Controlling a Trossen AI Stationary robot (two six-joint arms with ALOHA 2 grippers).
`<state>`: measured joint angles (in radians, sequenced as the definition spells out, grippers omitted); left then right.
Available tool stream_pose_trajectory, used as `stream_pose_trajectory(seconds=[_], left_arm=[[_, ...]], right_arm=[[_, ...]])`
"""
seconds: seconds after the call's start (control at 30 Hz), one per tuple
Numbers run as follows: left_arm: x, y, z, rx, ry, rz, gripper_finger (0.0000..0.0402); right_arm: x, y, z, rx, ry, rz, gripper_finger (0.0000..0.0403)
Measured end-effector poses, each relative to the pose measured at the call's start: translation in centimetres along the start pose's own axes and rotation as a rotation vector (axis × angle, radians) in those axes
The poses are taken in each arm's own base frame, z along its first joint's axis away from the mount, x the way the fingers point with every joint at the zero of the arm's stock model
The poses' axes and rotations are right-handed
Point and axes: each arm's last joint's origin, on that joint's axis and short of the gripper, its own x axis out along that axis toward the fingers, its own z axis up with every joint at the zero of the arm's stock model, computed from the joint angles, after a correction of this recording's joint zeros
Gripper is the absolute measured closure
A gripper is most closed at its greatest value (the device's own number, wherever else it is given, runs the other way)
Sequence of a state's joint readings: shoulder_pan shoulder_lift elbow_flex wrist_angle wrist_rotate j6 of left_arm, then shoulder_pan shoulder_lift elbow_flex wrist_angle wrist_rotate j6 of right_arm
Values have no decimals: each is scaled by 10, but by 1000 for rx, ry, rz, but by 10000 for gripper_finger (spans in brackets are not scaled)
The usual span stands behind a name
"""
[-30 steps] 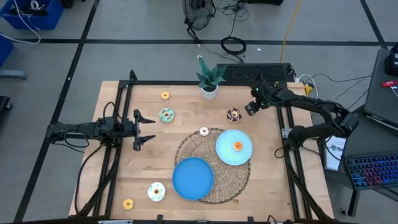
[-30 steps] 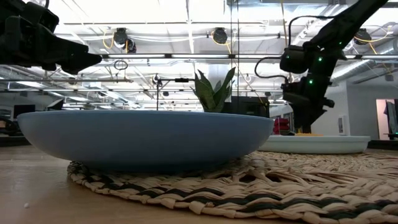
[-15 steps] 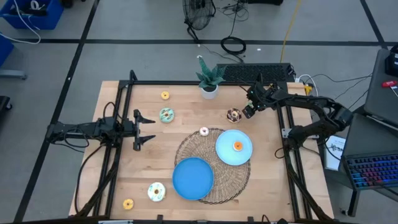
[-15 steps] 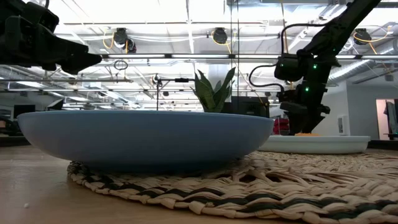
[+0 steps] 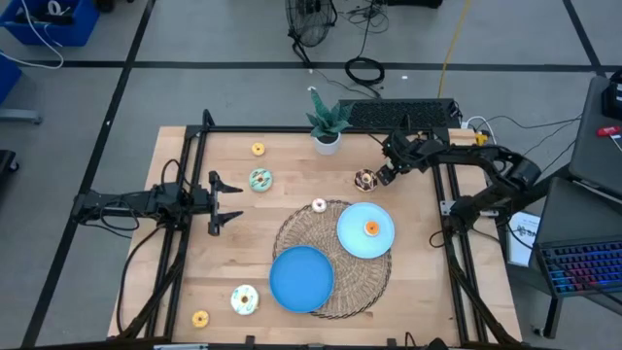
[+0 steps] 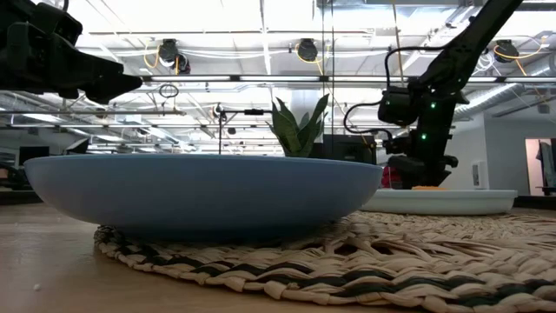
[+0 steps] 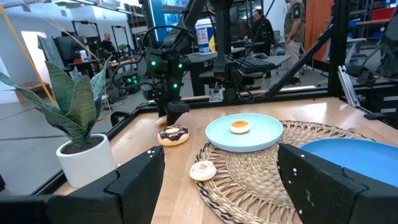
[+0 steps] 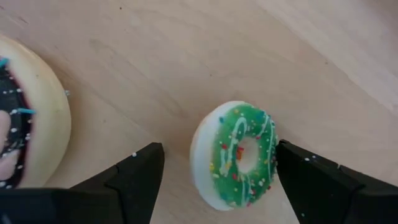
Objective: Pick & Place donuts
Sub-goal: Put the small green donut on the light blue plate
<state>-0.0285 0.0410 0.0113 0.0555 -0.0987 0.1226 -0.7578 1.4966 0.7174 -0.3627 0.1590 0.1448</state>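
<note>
My right gripper (image 8: 217,149) is open, low over the table's far right part, and its fingers stand on either side of a green-iced donut (image 8: 241,155) that lies on the wood. A chocolate donut (image 5: 365,179) lies just left of it. In the high view the gripper (image 5: 386,174) hides the green donut. An orange donut (image 5: 370,228) sits on the light-blue plate (image 5: 352,243). A pink donut (image 5: 319,205), a teal one (image 5: 259,180), small yellow ones (image 5: 258,149) (image 5: 200,318) and a teal-cream one (image 5: 244,299) lie apart. My left gripper (image 5: 227,203) waits open at the left.
A woven mat (image 5: 292,233) carries the light-blue plate and a darker blue plate (image 5: 301,279). A potted plant (image 5: 327,124) stands at the far edge, close to the right arm. A black frame (image 5: 185,194) borders the table. Bare wood lies between the teal donut and the mat.
My right gripper has moved down and toward the table's left, closing in on the chocolate donut and the spot beside it. Its arm has swung with it. No donut has moved.
</note>
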Motion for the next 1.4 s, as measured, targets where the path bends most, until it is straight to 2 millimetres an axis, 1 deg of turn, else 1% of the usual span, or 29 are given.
stream_pose_trajectory(seconds=[0.2, 0.57, 0.93, 1.07, 1.23, 1.4], left_arm=[[0, 0, 0, 0, 0, 0, 96], [0, 0, 0, 0, -1, 0, 96], [0, 0, 0, 0, 0, 0, 96], [0, 0, 0, 0, 0, 0, 96], [0, 0, 0, 0, 0, 0, 96], [0, 0, 0, 0, 0, 0, 96]], right_arm=[[-4, -1, -1, 1, -2, 3, 117], [-21, -3, -1, 45, -51, 10, 117], [-21, -3, 0, 44, -57, 13, 117], [-17, -1, -1, 51, -40, 14, 117], [-9, 7, 0, 27, -36, 22, 117], [-7, 7, 1, 27, -38, 16, 117]])
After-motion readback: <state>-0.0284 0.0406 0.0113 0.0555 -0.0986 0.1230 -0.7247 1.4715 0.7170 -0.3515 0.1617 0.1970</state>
